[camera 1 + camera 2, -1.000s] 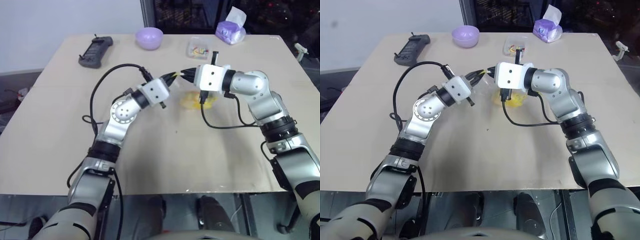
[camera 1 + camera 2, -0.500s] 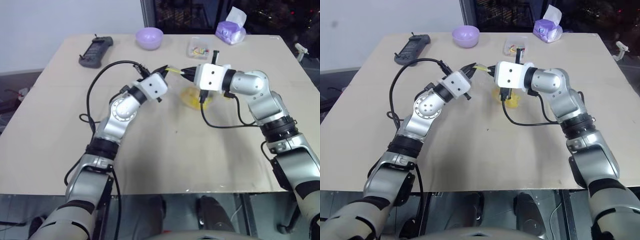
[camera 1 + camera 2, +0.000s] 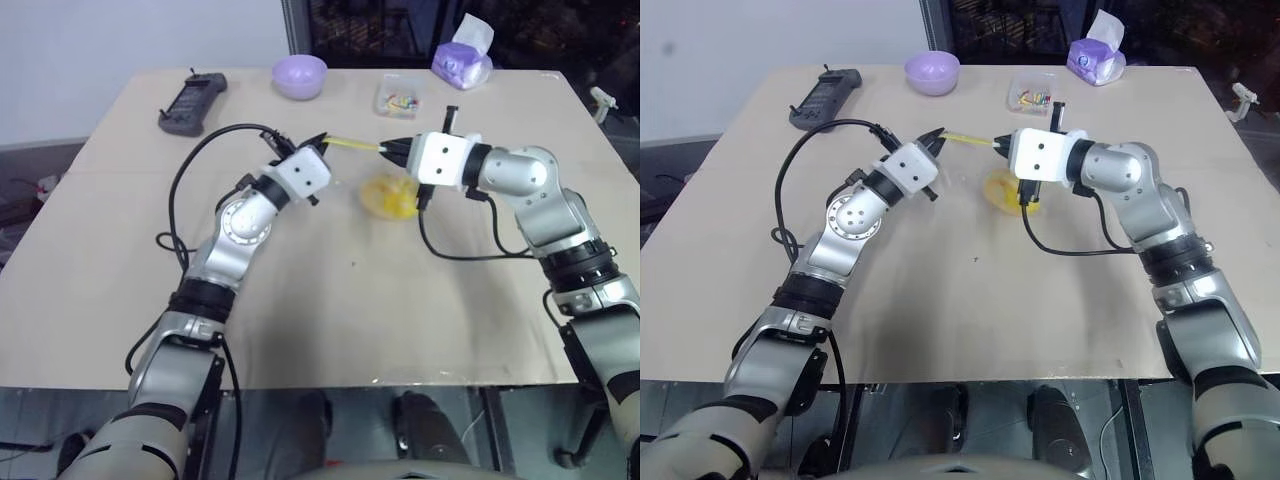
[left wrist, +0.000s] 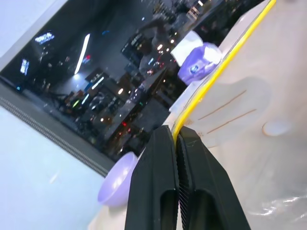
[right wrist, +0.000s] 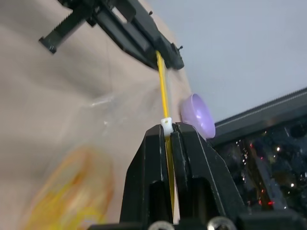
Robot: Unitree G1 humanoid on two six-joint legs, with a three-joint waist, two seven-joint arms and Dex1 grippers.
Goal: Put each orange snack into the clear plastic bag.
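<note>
**Bag Closure: Zip Strip Held Taut Between Both Grippers**

The left gripper (image 3: 322, 138) is clamped on one end of the yellow zip strip (image 3: 352, 145) of the clear plastic bag (image 3: 980, 172). The right gripper (image 3: 389, 150) is clamped on the strip at its other end, and in the right wrist view a small white slider (image 5: 166, 126) sits at its fingertips. The strip runs in a straight line between the two grippers, above the table (image 3: 300, 300). Opposed grips at the two ends keep the strip tensioned, which appears intended to let the slider travel or the seal press together without the thin film buckling.

The orange snack (image 3: 388, 195) lies below the strip, near the right gripper, at table level. The right wrist view shows it blurred through crinkled film, so it is judged to be inside the bag; the bag's lower part appears to rest on the table while its top edge is lifted.

The likely step in hand is sealing. Risk: uneven pull could tear the film or slip the strip from the fingers.

The lilac bowl (image 3: 299, 75), a small clear box (image 3: 397, 95), a tissue pack (image 3: 461, 60) and a black handset (image 3: 190, 102) stand well apart along the far edge.
</note>
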